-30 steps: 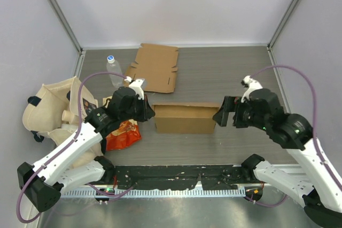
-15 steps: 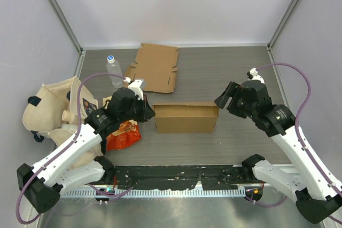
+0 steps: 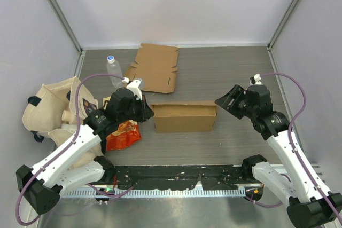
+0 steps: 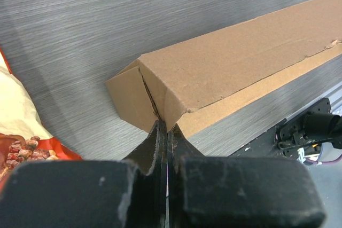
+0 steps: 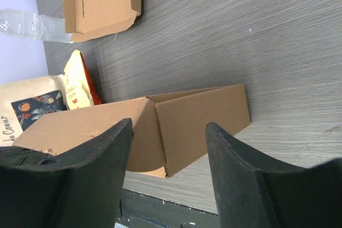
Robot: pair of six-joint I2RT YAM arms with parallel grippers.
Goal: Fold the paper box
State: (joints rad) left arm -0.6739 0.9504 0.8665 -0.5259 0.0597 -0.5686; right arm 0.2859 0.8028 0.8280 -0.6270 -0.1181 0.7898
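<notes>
The brown paper box (image 3: pixel 184 120) is held up above the table by my left gripper as a long folded-up shape between my arms. It also shows in the left wrist view (image 4: pixel 230 62) and in the right wrist view (image 5: pixel 197 126). My left gripper (image 3: pixel 147 111) is at the box's left end, its jaws shut with the box's end corner pinched between the tips (image 4: pixel 166 126). My right gripper (image 3: pixel 226 100) is open and empty, a little off the box's right end and tilted toward it (image 5: pixel 168 126). The box's right end is open, with one flap standing out.
A flat unfolded cardboard blank (image 3: pixel 155 68) lies at the back, with a clear plastic bottle (image 3: pixel 114 70) to its left. A red and orange snack bag (image 3: pixel 122 132) and a cream tote bag (image 3: pixel 53 105) lie under my left arm. A black rail (image 3: pixel 176 177) runs along the near edge.
My right gripper has drawn back from the box's right end, down and toward the back of the table. The left gripper and the box have stayed put.
</notes>
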